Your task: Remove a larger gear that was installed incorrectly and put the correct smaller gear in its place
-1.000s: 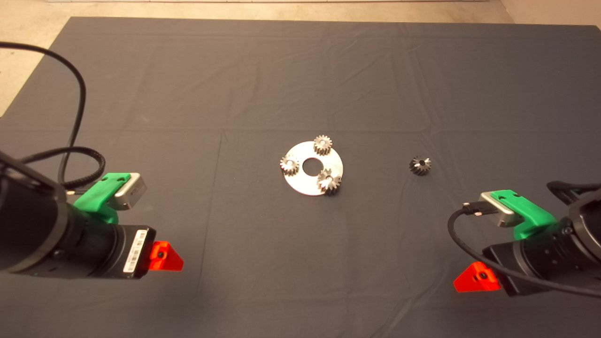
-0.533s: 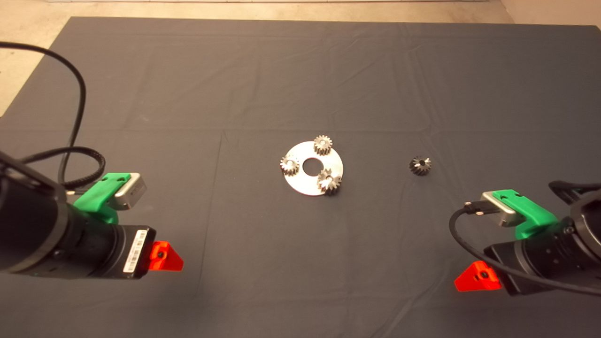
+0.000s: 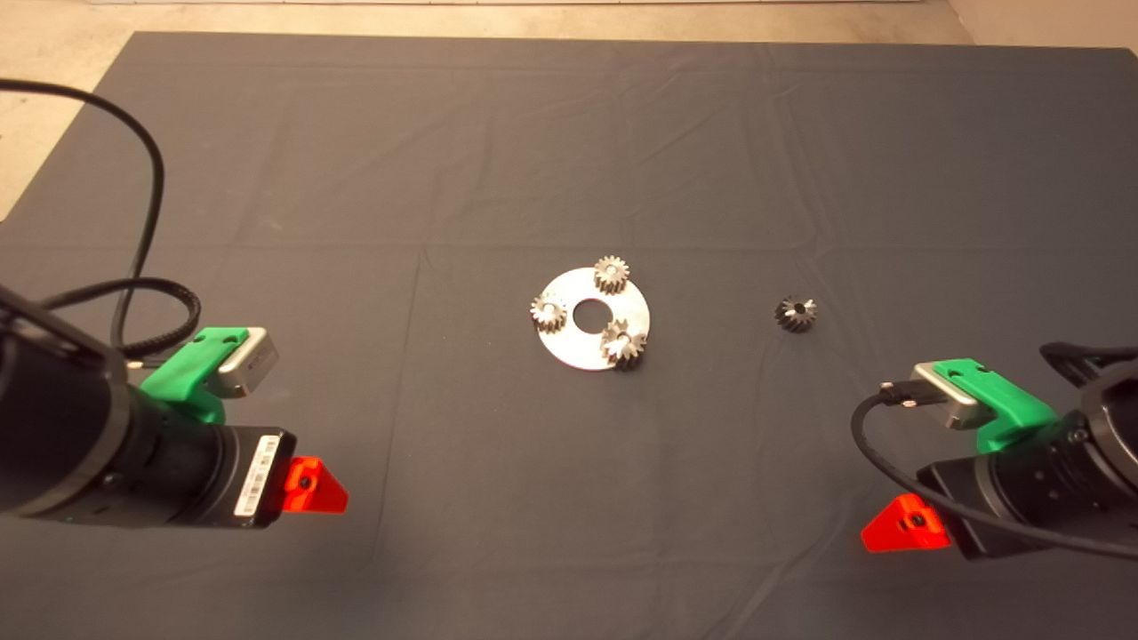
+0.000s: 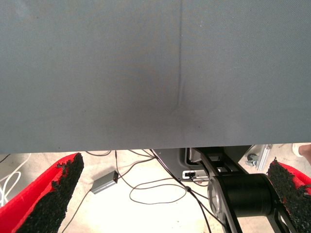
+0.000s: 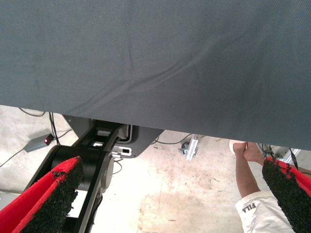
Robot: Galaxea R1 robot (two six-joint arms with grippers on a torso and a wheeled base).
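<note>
Landmark: a round silver plate (image 3: 573, 352) with a centre hole is laid flat near the middle of the dark mat (image 3: 569, 133) that covers the bench; all places below are referred to it.
Plate contents: three gears are carried near its rim. Two small pale gears (image 3: 611, 273) (image 3: 548, 312) are seated on the far side and on the side toward the left arm.
Larger gear: the larger gear (image 3: 623, 344) is seated at the plate's near edge, toward the right arm, its flared teeth overhanging the rim. It is judged to be the wrongly fitted part, not yet removed.
Smaller gear: the smaller gear (image 3: 795, 313) is set on the mat well apart from the plate, on the right arm's side, presumably staged as the replacement.
Left gripper: the left gripper (image 4: 170, 194) is held over the mat's near edge, well apart from the plate; its fingers are spread wide and nothing is gripped.
Right gripper: the right gripper (image 5: 167, 194) is held likewise on the opposite side, fingers spread, empty; it is nearer to the smaller gear than to the plate.
Beyond the mat: floor, cables and a person's leg (image 5: 249, 182) are seen in the wrist views.
Task status: judged not begun.
</note>
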